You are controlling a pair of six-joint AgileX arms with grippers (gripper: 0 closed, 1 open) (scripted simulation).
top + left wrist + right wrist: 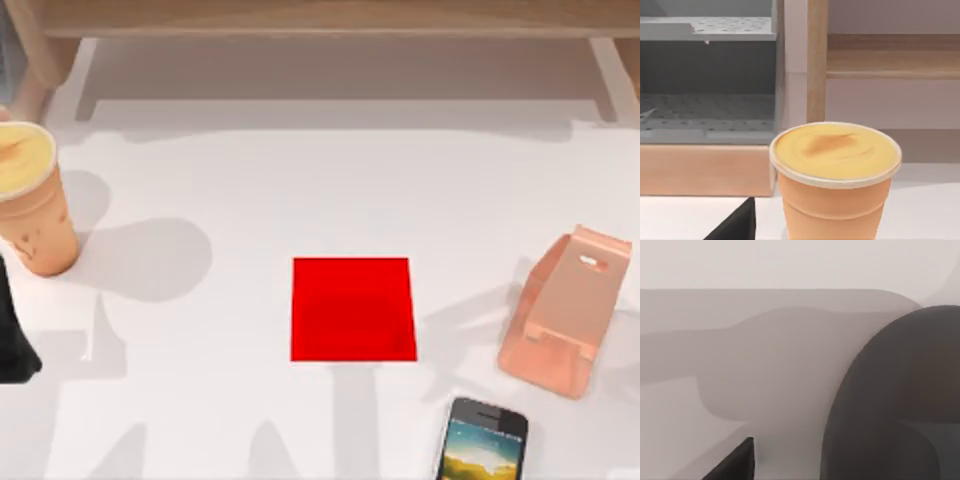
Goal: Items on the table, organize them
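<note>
The tan paper cup with a yellowish top (30,200) stands upright at the far left edge of the large white worktop (250,190), casting a shadow to its right. In the left wrist view the same cup (835,180) sits close in front of the camera, upright, its rim whole. Behind it there rise a light wooden shelf unit (817,60) and a grey perforated rack (707,75).

The black smartphone with a colourful screen (483,440) lies flat at the worktop's near edge, right of centre, partly cut off by the picture's border. Just beyond it and to the right stands the peach-pink angled phone stand (565,310), apart from the phone. The flat red square mat (353,309) lies near the middle, bare, well apart from cup, phone and stand.

A dark grey rounded body, seemingly the oval computer mouse (900,395), looms very close in the right wrist view, resting on the white surface.

A dark part of the left arm (15,340) shows at the top view's left edge, just in front of the cup. A dark finger (735,225) of the left claw shows beside the cup's base; whether that claw is spread or closed cannot be told. One dark finger (732,462) of the right claw lies beside the mouse; its state cannot be told either.

The wooden shelf unit (320,20) runs along the worktop's far side.
</note>
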